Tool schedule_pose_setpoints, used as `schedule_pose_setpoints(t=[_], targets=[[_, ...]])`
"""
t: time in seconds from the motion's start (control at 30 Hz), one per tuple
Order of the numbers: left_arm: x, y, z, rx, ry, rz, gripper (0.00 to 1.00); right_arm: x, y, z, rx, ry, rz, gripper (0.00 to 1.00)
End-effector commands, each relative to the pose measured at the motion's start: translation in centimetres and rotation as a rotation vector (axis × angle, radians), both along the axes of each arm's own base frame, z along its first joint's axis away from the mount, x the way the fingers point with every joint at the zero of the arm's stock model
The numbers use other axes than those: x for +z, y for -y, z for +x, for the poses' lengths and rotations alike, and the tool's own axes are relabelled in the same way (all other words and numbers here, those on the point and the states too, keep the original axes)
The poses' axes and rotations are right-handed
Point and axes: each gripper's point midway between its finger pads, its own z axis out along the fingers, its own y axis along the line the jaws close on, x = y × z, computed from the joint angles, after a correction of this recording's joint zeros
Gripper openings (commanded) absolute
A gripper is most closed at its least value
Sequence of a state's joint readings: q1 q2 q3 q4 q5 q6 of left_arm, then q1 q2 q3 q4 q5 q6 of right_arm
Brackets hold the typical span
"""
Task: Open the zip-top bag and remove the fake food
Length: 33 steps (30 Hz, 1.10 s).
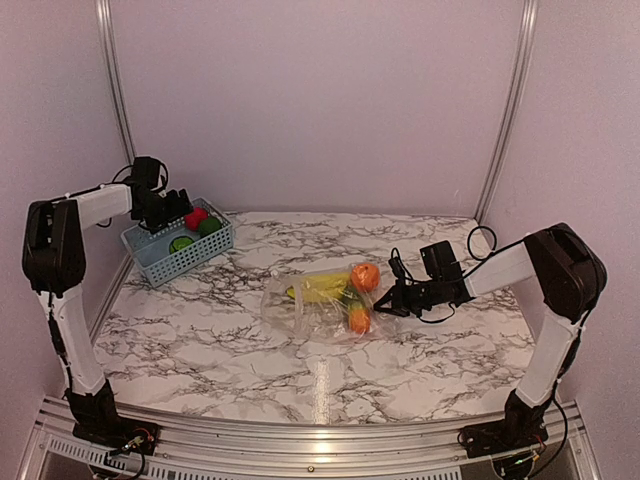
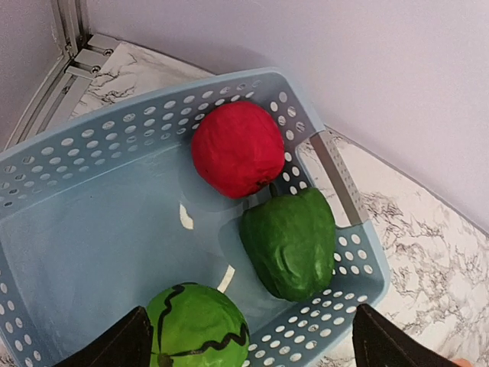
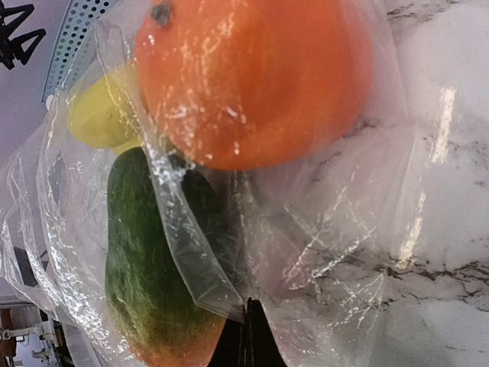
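Clear, crinkly plastic of the zip-top bag (image 1: 325,300) lies on the marble table (image 1: 200,340), well to the right of the blue lattice basket (image 1: 170,262). Fake food (image 1: 345,297) shows inside it: an orange (image 3: 252,76), a yellow banana (image 1: 318,288) and a green-and-orange piece (image 3: 145,260). The right gripper (image 1: 385,303), jaws closed, pinches the bag's edge on the side away from the basket. The left gripper (image 2: 252,340) hangs over the basket, jaws spread wide and empty, above a red fruit (image 2: 238,149), a green pepper (image 2: 290,241) and a striped green melon (image 2: 197,329).
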State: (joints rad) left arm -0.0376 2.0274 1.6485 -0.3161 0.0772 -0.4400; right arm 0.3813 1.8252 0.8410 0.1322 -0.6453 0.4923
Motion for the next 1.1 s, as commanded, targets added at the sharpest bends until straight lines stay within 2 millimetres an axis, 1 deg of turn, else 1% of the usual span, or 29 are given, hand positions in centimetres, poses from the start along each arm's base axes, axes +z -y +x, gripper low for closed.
schedule_pose_setpoints(t=[0.0, 0.07, 0.1, 0.23, 0.33, 0.43, 0.5, 0.57, 0.63, 0.77, 0.8, 0.83, 0.9, 1.07], targets=[[3.3, 4.1, -2.9, -0.141, 0.075, -0.079, 0.91, 0.7, -0.3, 0.8, 0.013, 0.04, 0.01, 0.0], [2.9, 6.0, -4.8, -0.203, 0.069, -0.12, 0.89, 0.7, -0.4, 0.6, 0.018, 0.043, 0.015, 0.0], [1.9, 6.8, -6.1, -0.229, 0.049, -0.132, 0.87, 0.7, -0.6, 0.5, 0.021, 0.044, 0.019, 0.0], [0.1, 10.5, -10.6, -0.345, 0.019, -0.202, 0.83, 0.6, -1.2, -0.2, 0.03, 0.039, 0.03, 0.0], [-1.1, 13.5, -13.9, -0.436, -0.009, -0.261, 0.79, 0.9, -1.6, -0.6, 0.038, 0.046, 0.037, 0.0], [-2.2, 17.1, -17.0, -0.538, -0.047, -0.342, 0.73, 0.7, -1.8, -0.9, 0.039, 0.04, 0.037, 0.0], [-2.5, 19.6, -18.7, -0.608, -0.05, -0.379, 0.69, 0.7, -1.9, -1.1, 0.042, 0.04, 0.04, 0.0], [-2.8, 21.6, -20.1, -0.66, -0.06, -0.397, 0.66, 0.8, -1.9, -1.2, 0.045, 0.043, 0.041, 0.0], [-2.7, 23.2, -21.0, -0.692, -0.053, -0.425, 0.64, 1.0, -1.9, -1.3, 0.046, 0.047, 0.041, 0.0], [-2.2, 25.9, -21.6, -0.742, -0.042, -0.494, 0.57, 1.2, -2.0, -1.5, 0.047, 0.047, 0.043, 0.0], [-3.0, 26.6, -21.9, -0.759, -0.066, -0.497, 0.54, 1.3, -2.0, -1.5, 0.047, 0.046, 0.046, 0.0], [-3.0, 27.1, -22.0, -0.775, -0.074, -0.5, 0.52, 1.3, -2.1, -1.5, 0.049, 0.047, 0.049, 0.0], [-4.3, 28.1, -22.2, -0.797, -0.113, -0.518, 0.46, 1.4, -2.4, -1.7, 0.053, 0.047, 0.053, 0.0], [-6.0, 30.7, -22.6, -0.835, -0.144, -0.56, 0.37, 1.6, -3.1, -2.2, 0.062, 0.044, 0.056, 0.0]])
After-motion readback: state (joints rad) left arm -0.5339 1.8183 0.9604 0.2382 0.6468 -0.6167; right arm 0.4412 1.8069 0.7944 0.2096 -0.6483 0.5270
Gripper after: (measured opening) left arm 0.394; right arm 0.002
